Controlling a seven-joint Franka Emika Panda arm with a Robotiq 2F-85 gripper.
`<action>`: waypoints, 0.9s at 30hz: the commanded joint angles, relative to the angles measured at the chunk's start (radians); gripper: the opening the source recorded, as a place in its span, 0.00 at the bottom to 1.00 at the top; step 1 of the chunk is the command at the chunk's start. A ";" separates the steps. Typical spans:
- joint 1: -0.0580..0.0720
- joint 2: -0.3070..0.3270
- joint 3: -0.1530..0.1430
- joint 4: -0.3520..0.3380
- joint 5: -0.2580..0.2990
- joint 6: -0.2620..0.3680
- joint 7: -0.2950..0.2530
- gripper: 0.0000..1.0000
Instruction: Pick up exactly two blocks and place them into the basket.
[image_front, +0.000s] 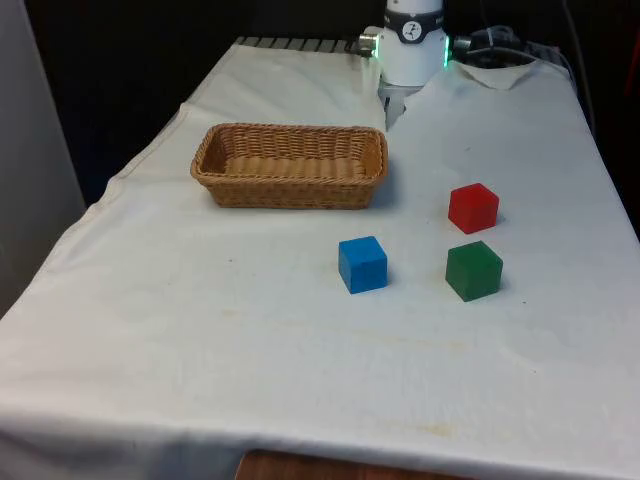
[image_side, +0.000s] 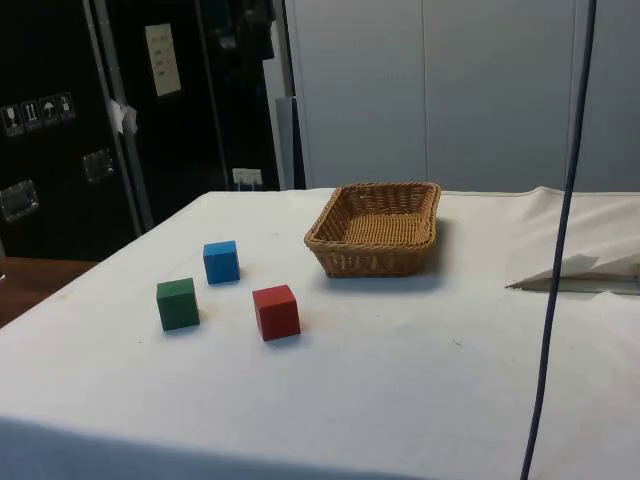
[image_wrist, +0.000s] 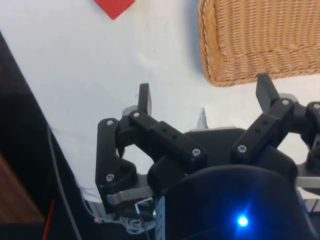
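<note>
- Cloth (image_front: 250, 330), white and faintly creased, covers the whole table, with brown wooden floor (image_front: 300, 468) showing past the near side.
- Wicker basket (image_front: 290, 165) sits left of centre, nothing in it.
- Blue block (image_front: 362, 265) stands nearer, in front of the basket's right end; green block (image_front: 473, 270) is further right, red block (image_front: 473, 208) just behind it, all apart.
- Gripper (image_wrist: 205, 97) hangs at the far end with fingers spread wide, holding nothing.
- Dark cabinets (image_side: 100, 110) line the room's side.

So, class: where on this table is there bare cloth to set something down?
Bare cloth lies between the basket and the front view's left edge, and across the near end. The blue, green and red blocks crowd the right.
</note>
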 joint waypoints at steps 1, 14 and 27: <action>-0.003 0.012 -0.001 0.006 0.006 0.010 -0.012 1.00; -0.004 0.034 -0.004 -0.024 0.000 0.117 -0.091 1.00; -0.004 0.067 -0.003 -0.059 -0.002 0.221 -0.171 1.00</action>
